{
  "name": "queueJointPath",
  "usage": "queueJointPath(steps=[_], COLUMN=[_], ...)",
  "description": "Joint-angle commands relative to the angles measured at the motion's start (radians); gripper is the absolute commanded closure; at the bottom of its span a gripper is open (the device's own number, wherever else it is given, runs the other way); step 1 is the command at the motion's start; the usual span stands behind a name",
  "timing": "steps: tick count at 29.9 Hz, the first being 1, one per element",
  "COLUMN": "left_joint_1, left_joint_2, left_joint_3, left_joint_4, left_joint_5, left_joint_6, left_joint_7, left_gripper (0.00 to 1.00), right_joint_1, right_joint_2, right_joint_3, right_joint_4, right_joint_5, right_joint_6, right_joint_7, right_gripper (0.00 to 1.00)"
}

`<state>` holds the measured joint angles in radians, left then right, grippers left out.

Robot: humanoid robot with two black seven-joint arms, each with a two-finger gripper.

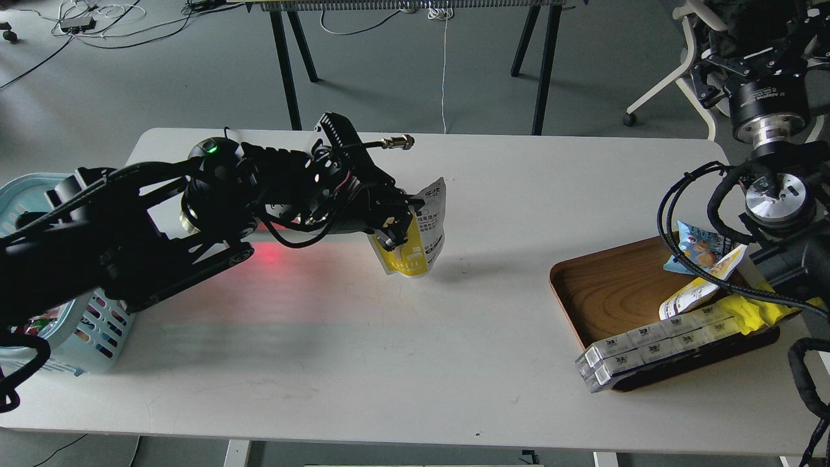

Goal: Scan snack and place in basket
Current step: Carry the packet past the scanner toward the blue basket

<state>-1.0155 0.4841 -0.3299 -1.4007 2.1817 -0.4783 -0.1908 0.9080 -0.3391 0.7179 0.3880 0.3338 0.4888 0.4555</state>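
The snack (418, 240) is a yellow and white pouch with dark print. My left gripper (397, 227) is shut on its left side and holds it tilted, a little above the table's middle. The light blue basket (29, 194) stands at the table's left edge, largely hidden behind my left arm. My right gripper (755, 45) is at the top right, high above the table and away from the snack. It looks dark and is partly cut off, so its fingers cannot be told apart.
A black dome scanner (211, 150) with a green light sits behind my left arm and throws red light on the table. A brown wooden tray (609, 292) at the right holds a blue packet (697, 243), another pouch (694, 295), a yellow pack (758, 311) and long white boxes (655, 347).
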Motion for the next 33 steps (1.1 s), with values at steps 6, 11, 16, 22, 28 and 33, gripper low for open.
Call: queueJointPath(steps=[6,11,16,22,28,33], left_joint_1=[0.011,0.015,0.023,0.028,0.041,0.043], left_joint_2=[0.145,0.284,0.395,0.476,0.485,0.488], left_joint_3=[-0.017,-0.015,-0.015,-0.011,-0.011,-0.011], left_joint_4=[-0.106,-0.176,-0.184,-0.137,-0.09,-0.092], left_joint_5=[0.0,0.0,0.0,0.0,0.0,0.0], left_joint_6=[0.012,0.017,0.052,0.056,0.093,0.093], left_joint_7=[-0.007,-0.026,-0.059,-0.128,-0.131,-0.133], left_gripper=[1.0,1.0,1.0,1.0,1.0,1.0], right_joint_1=[0.0,0.002,0.0,0.002,0.002,0.003], right_joint_2=[0.003,0.0,0.0,0.002,0.002,0.0], right_joint_3=[0.028,0.028,0.028,0.028,0.026,0.026], right_joint_4=[0.0,0.0,0.0,0.002,0.003,0.003], right_joint_5=[-0.001,-0.001,-0.001,-0.001,-0.001,-0.001], right_joint_6=[0.0,0.0,0.0,0.0,0.0,0.0], right_joint_7=[0.0,0.0,0.0,0.0,-0.001,-0.001], right_gripper=[0.01,0.01,0.01,0.01,0.01,0.01])
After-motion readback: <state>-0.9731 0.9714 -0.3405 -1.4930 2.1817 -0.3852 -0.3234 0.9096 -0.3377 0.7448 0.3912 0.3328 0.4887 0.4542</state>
